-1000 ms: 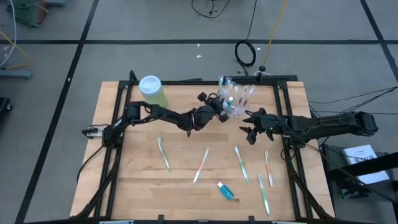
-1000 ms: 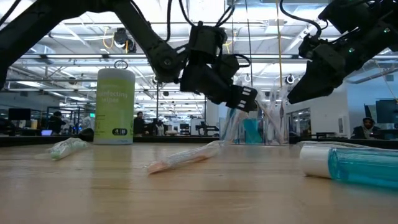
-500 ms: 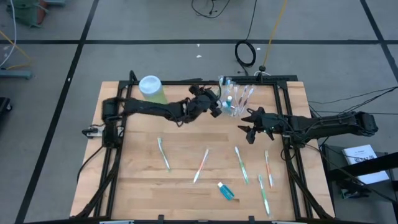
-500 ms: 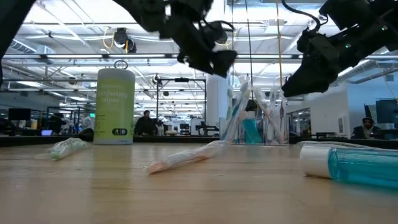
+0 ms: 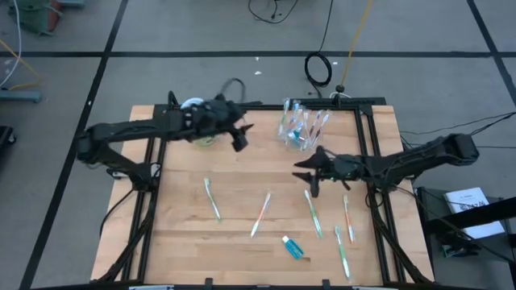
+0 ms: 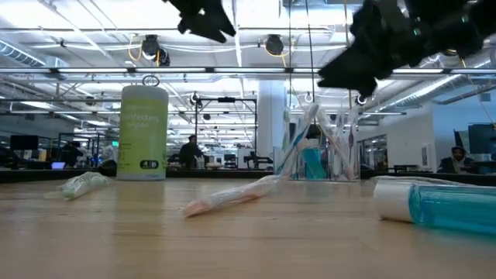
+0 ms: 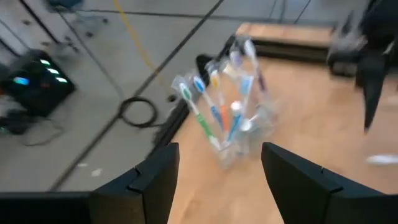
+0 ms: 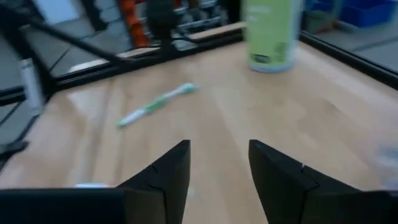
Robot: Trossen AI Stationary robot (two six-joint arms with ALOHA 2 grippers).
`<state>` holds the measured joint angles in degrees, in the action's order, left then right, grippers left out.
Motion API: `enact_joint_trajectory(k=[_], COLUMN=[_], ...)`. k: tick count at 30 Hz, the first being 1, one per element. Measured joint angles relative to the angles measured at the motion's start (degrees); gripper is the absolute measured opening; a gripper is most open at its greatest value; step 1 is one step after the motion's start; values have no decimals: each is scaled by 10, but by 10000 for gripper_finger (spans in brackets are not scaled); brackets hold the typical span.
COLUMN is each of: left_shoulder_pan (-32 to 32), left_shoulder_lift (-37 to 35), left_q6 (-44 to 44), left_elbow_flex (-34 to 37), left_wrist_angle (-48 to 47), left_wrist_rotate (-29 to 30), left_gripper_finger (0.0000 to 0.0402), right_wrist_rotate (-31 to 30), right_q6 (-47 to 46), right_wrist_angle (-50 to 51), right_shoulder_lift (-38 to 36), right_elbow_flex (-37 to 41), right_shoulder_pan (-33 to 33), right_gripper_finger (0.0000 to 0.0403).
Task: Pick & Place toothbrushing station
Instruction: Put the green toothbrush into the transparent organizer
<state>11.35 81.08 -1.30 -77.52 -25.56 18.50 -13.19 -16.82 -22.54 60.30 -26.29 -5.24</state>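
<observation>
We saw the clear cup of toothbrushes standing near the table's far edge, bare wood around it. The left gripper, fingers spread and empty, hung beside the green canister. The right gripper, fingers parted and empty, hovered over a loose green toothbrush.
</observation>
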Motion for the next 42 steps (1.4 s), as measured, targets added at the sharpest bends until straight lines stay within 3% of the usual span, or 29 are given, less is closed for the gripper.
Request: enact_joint_trajectory(k=[5, 10, 15, 23, 31, 42], left_shoulder_pan=[32, 33, 22, 12, 12, 11], left_shoulder_lift=[-65, -94, -98, -98, -98, -98], left_q6=[37, 64, 66, 60, 65, 75], left_elbow_flex=[98, 213, 274, 307, 319, 319], left_wrist_angle=[36, 146, 220, 253, 260, 259], left_wrist_rotate=[-68, -110, -180, -186, -186, -186], left_gripper_finger=[234, 234, 234, 234, 234, 234], right_wrist_rotate=[-41, -46, -7, 7, 74, 74], right_q6=[14, -36, -125, -338, -436, -455], right_wrist_angle=[121, 276, 384, 608, 568, 493], right_shoulder_lift=[105, 189, 225, 217, 219, 219], right_elbow_flex=[-128, -224, -232, -232, -215, -166], right_shoulder_pan=[-54, -78, -89, -87, -91, -105], right_gripper_finger=[141, 140, 150, 166, 163, 160])
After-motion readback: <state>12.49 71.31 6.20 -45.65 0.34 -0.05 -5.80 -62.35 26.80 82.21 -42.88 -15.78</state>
